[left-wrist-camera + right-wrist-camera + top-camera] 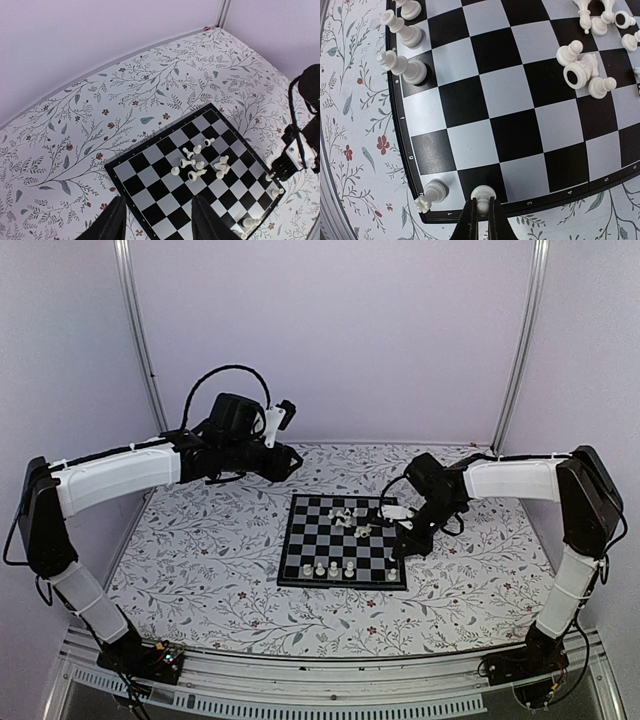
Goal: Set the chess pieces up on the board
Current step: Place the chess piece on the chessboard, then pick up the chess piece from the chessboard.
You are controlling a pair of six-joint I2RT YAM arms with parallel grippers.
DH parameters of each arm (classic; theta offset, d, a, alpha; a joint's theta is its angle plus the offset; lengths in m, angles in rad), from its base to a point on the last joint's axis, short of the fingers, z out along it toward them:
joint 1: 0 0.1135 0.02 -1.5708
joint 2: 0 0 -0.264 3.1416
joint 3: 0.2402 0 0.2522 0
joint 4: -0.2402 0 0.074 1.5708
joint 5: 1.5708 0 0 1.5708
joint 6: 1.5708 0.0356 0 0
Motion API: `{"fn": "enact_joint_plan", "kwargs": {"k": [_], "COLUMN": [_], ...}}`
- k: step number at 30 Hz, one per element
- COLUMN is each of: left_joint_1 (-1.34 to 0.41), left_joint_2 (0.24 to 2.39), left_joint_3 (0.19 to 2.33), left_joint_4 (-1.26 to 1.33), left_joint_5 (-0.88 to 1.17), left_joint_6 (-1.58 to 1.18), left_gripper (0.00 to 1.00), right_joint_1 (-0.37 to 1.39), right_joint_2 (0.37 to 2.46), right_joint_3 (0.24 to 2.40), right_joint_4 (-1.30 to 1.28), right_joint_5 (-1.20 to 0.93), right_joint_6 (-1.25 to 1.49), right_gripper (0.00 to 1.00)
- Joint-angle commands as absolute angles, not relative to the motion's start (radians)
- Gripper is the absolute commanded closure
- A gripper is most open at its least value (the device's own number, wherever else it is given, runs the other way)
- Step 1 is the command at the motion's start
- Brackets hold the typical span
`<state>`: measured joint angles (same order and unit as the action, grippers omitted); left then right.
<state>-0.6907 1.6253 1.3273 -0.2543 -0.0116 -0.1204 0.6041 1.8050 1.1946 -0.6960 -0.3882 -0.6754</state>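
Small cream chess pieces with rounded tops: a row stands upright along the 6 o'clock edge of the black-and-pale checked board, and a tumbled cluster lies toward 1 o'clock. The board sits mid-counter on floral print, with lilac walls behind. The right pincer is clamped on one piece at the board's 4 o'clock edge. The left pincer hangs half open and empty toward 10 o'clock.

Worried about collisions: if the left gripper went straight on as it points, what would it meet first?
Likely bare squares of the board near its corner, short of the chess pieces; depth is unclear.
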Motion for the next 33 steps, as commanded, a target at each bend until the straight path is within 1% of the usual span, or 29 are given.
{"fn": "enact_joint_plan", "kwargs": {"k": [1,6,11,12,17,21,24,27,33], "left_joint_1": [-0.689,-0.689,-0.690,-0.689,-0.689,-0.689,-0.689,-0.690,-0.691], "left_joint_2": [1.640,1.646,1.650,1.651,1.657,1.656,1.656,1.654,1.642], "left_joint_3": [1.356,1.360,1.362,1.362,1.367,1.368,1.370,1.370,1.369], "left_joint_4": [-0.264,-0.270,-0.272,-0.273,-0.279,-0.281,-0.283,-0.284,-0.283], "left_joint_5": [-0.008,-0.008,-0.008,-0.008,-0.008,0.011,0.017,0.021,0.011], "left_joint_6": [-0.112,-0.113,-0.111,-0.111,-0.110,-0.111,-0.111,-0.111,-0.113], "left_gripper": [0.53,0.53,0.53,0.53,0.53,0.53,0.53,0.53,0.53], "right_joint_1": [0.615,0.618,0.623,0.624,0.625,0.615,0.600,0.597,0.595], "right_joint_2": [1.828,1.842,1.854,1.857,1.844,1.814,1.812,1.834,1.949], "right_joint_3": [1.183,1.181,1.188,1.188,1.205,1.284,1.367,1.419,1.518], "right_joint_4": [-0.709,-0.706,-0.703,-0.703,-0.725,-0.776,-0.816,-0.805,-0.758], "right_joint_5": [-0.405,-0.405,-0.404,-0.402,-0.400,-0.380,-0.404,-0.381,-0.329], "right_joint_6": [-0.689,-0.690,-0.690,-0.690,-0.689,-0.683,-0.681,-0.674,-0.624], "right_gripper": [0.96,0.96,0.93,0.91,0.76,0.69,0.68,0.68,0.73]}}
